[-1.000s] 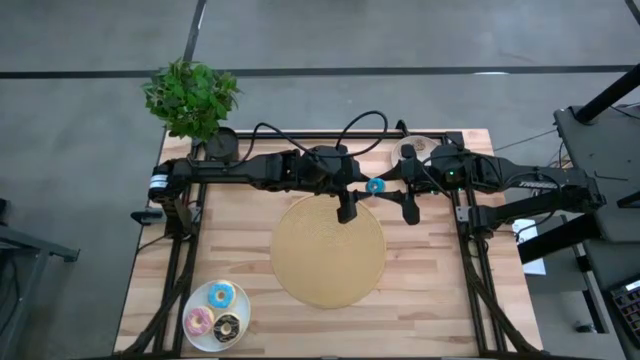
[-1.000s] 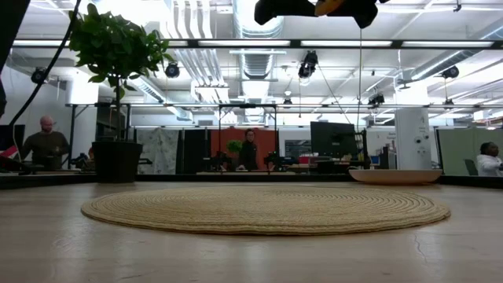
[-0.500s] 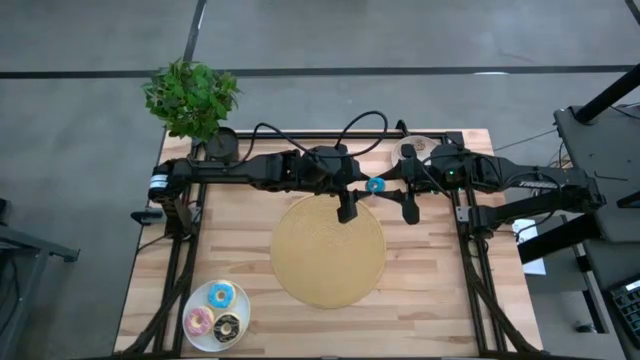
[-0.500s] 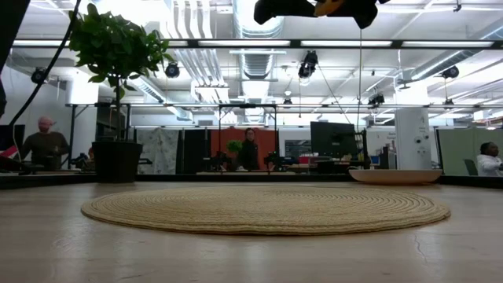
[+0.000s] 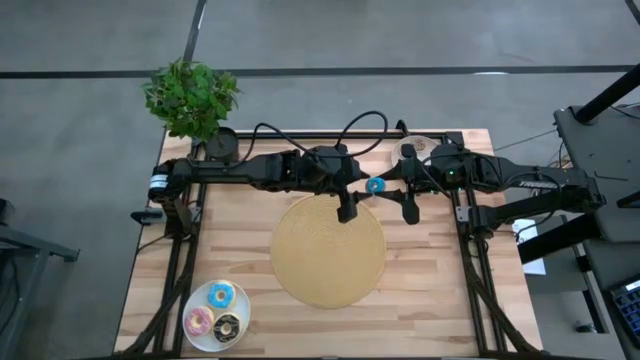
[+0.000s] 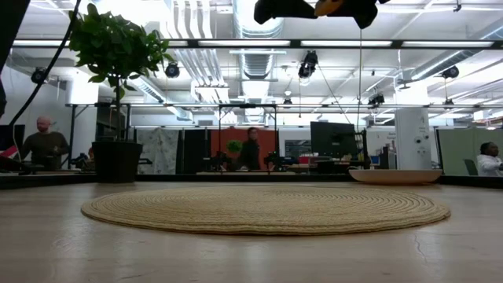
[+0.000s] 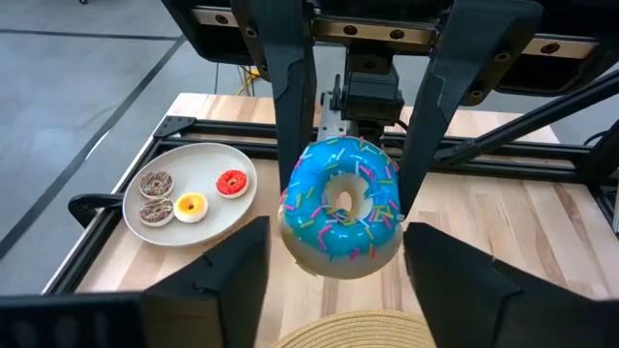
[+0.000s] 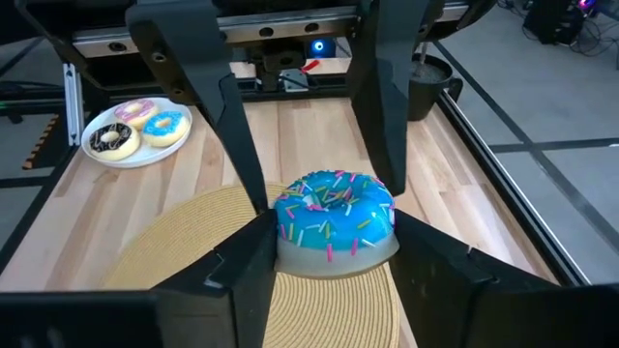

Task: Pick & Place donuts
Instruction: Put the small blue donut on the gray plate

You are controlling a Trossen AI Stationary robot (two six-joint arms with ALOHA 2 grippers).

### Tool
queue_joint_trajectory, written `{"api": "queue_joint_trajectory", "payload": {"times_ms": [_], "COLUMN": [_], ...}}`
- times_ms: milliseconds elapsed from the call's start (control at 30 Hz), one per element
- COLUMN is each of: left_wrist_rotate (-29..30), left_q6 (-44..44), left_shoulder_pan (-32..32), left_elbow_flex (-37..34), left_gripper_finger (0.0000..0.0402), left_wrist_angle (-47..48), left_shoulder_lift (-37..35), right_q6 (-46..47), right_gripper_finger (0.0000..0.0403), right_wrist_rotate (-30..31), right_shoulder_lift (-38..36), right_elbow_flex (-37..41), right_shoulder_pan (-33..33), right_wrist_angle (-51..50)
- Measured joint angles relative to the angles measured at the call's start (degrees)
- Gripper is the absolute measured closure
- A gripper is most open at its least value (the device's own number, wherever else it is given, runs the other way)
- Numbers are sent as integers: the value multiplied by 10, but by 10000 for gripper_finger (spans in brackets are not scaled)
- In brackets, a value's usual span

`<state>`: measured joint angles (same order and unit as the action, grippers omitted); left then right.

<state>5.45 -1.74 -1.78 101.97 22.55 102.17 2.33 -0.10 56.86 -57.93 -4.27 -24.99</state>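
Donut (image 5: 375, 185), blue-iced with sprinkles, hangs above the mat's (image 5: 328, 250) far edge between both grippers. We find the right gripper (image 8: 329, 237) clamped on it; the left gripper (image 7: 338, 256) is opening around it. The wrist and high views show these fingers.

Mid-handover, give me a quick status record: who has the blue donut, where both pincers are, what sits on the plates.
item in play: blue donut, sprinkled, in the air over the far edge of the woven mat
right pincer: shut on the blue donut
left pincer: at the same donut, facing the right one; grip unclear
near-left plate: three larger donuts, pink, light blue, chocolate
far-right plate: four small donuts, two chocolate, one yellow, one red
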Motion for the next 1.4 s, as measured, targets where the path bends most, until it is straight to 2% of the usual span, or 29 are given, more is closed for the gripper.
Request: {"api": "queue_joint_trajectory", "payload": {"times_ms": [200,667,1033,1400], "left_wrist_rotate": [0,5,36,36], "left_q6": [-1,1,-19,-34], "left_shoulder_pan": [0,-11,-45,-84], "left_elbow_flex": [0,0,0,-1], "left_gripper_finger": [167,165,165,165], "left_wrist_angle": [0,37,119,130], "left_shoulder_lift": [0,-20,-60,-61], "right_q6": [0,0,0,0], "right_gripper_finger": [227,229,231,224], "right_wrist_rotate": [0,-1,0,1], "right_shoulder_lift": [0,0,0,0], "right_elbow_flex": [0,0,0,0], "right_shoulder_pan": [0,0,0,0], "right_wrist_angle": [0,0,-1,-5]}}
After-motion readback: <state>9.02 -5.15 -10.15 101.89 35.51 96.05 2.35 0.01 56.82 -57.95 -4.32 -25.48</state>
